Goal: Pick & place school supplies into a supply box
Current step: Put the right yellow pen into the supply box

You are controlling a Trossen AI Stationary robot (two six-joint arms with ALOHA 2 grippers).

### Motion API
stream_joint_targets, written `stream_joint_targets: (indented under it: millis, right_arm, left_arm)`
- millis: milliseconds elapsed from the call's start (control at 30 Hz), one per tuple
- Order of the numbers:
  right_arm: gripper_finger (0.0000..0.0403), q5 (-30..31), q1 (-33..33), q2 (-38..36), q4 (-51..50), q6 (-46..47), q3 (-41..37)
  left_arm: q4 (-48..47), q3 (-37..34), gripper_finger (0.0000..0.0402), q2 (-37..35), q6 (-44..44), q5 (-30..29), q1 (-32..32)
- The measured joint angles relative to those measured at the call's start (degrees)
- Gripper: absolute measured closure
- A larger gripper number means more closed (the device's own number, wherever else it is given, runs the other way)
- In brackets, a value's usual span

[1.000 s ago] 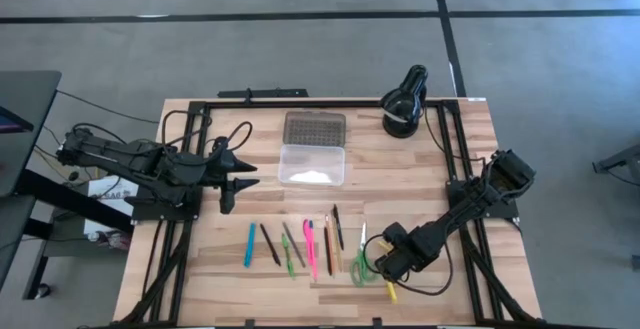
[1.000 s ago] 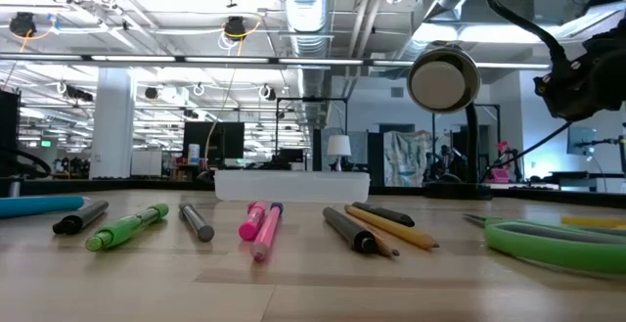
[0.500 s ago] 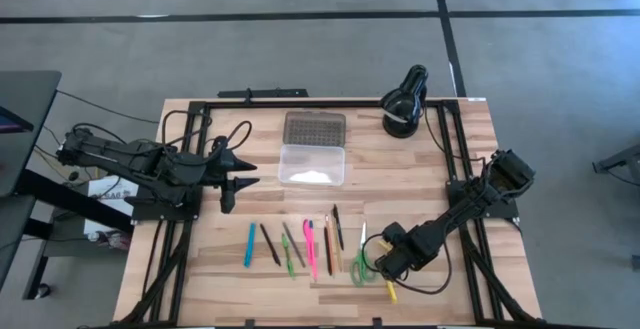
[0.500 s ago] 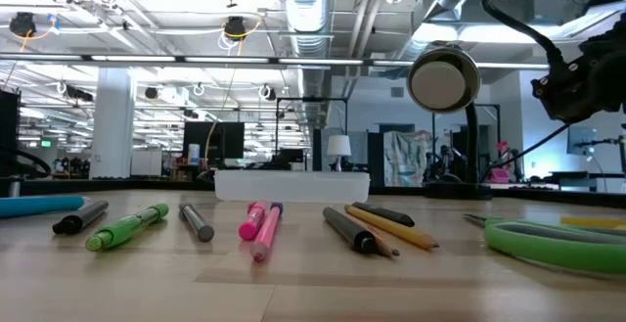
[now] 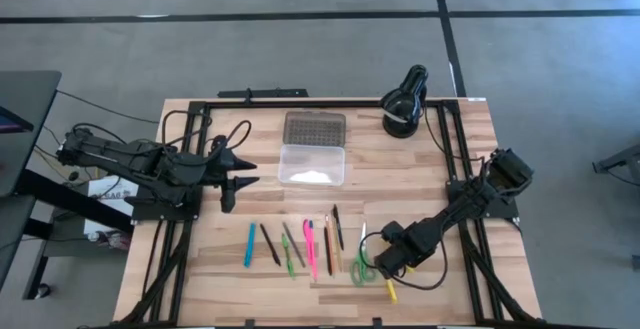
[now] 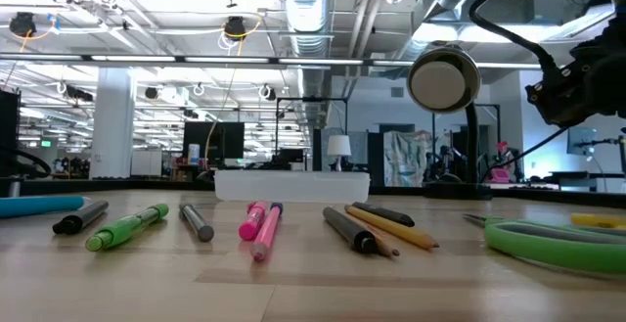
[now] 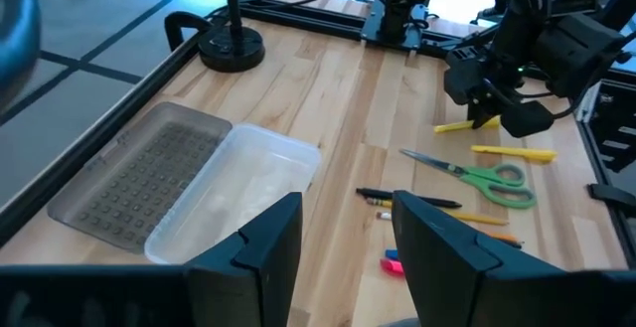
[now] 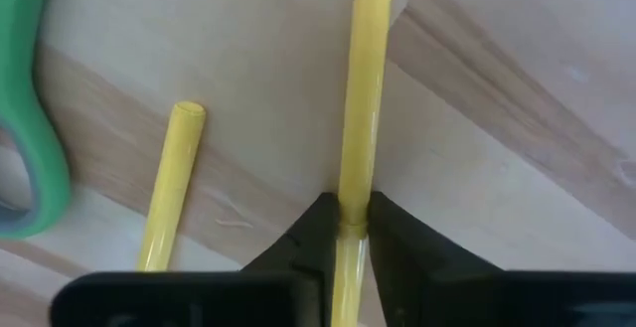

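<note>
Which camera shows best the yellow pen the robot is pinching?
The right wrist view: the yellow pen fills the picture, pinched between the right gripper fingers. The left wrist view shows it small, under that gripper. The high view shows only a yellow tip beside the gripper; in the low view I can't pick it out.

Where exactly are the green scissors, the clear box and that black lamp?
green scissors [image 7: 484, 176]: left wrist view, on the green handle loops.
clear box [image 5: 312, 165]: high view, on the middle of its open tray.
black lamp [image 5: 404, 102]: high view, on the round head by the table's far edge.
</note>
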Motion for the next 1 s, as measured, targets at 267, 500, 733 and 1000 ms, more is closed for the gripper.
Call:
stream_joint_targets:
  millis: [267, 500, 733, 1000]
  right_arm:
    - [0.0380, -0.3, -1.6, 0.0, -0.7, -3.6, 0.0]
    - [0.0381, -0.4, -2.2, 0.0, -0.9, -4.8, 0.0]
    - [0.0381, 0.0, -2.2, -0.3, -0.9, -4.7, 0.0]
    - [0.0385, 1.5, -2.3, -0.2, -3.0, -5.6, 0.7]
  left_arm:
    - [0.0, 0.0, 0.0249, 0.0, 0.5, -0.4, 0.0]
    - [0.0, 0.0, 0.0249, 0.0, 0.4, -0.4, 0.0]
    - [0.0, 0.0, 0.0249, 0.0, 0.3, -0.4, 0.0]
    - [0.0, 0.0, 0.0249, 0.0, 0.0, -0.5, 0.0]
